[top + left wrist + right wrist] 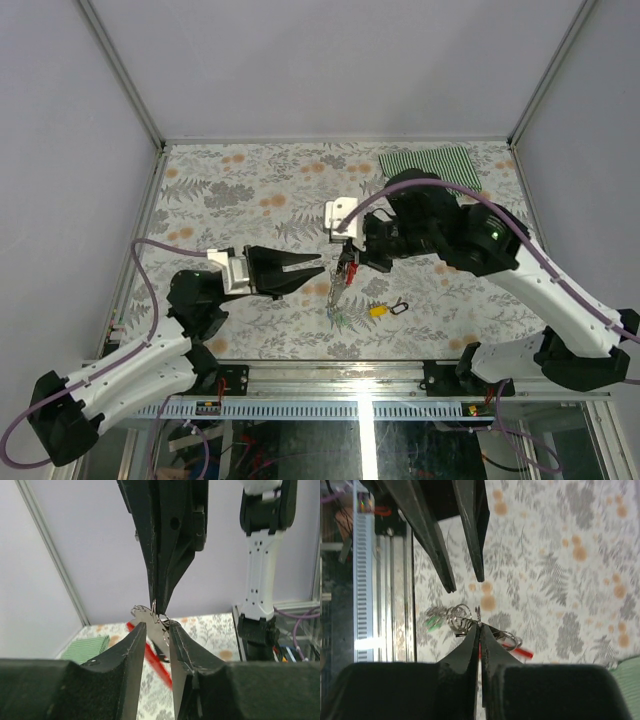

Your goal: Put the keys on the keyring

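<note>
My right gripper (347, 262) (480, 626) is shut on a silver ring of the keyring (460, 617), holding it above the table. The red clip (350, 270) (522, 653) (150, 657) hangs just below the grip. The chain hangs in the air, and a green key (434, 622) (341, 317) hangs at its end. My left gripper (320, 268) (156, 625) stands open, its tips just short of the bunch. A yellow key (378, 311) lies on the table to the right.
A small black loop (400, 306) lies beside the yellow key. A green striped cloth (430, 162) lies at the back right. The metal rail (360, 372) runs along the table's near edge.
</note>
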Robot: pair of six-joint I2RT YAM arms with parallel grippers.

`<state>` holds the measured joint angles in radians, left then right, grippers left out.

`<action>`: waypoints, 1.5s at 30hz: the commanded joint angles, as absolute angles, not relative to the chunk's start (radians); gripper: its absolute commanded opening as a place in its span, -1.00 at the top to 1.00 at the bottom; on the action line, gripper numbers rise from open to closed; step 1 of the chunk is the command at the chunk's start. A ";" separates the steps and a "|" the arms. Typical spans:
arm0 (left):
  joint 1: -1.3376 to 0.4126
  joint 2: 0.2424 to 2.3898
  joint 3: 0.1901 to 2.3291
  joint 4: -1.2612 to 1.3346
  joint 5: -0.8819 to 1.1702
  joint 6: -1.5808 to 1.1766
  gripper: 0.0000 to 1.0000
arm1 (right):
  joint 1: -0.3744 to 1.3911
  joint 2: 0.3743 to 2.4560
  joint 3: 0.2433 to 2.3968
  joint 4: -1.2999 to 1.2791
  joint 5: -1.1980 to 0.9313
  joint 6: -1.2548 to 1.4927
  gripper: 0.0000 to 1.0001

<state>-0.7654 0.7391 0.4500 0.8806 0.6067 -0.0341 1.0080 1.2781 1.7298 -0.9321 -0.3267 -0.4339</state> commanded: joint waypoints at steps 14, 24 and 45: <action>-0.762 0.831 0.518 0.733 0.709 0.049 0.42 | 1.019 1.430 1.867 -1.205 -0.208 -0.405 1.00; -0.762 0.907 0.541 0.812 0.774 -0.021 0.40 | 1.023 1.452 1.866 -1.192 -0.230 -0.413 1.00; -0.772 0.956 0.565 0.811 0.788 -0.031 0.43 | 1.028 1.441 1.836 -1.159 -0.257 -0.420 1.00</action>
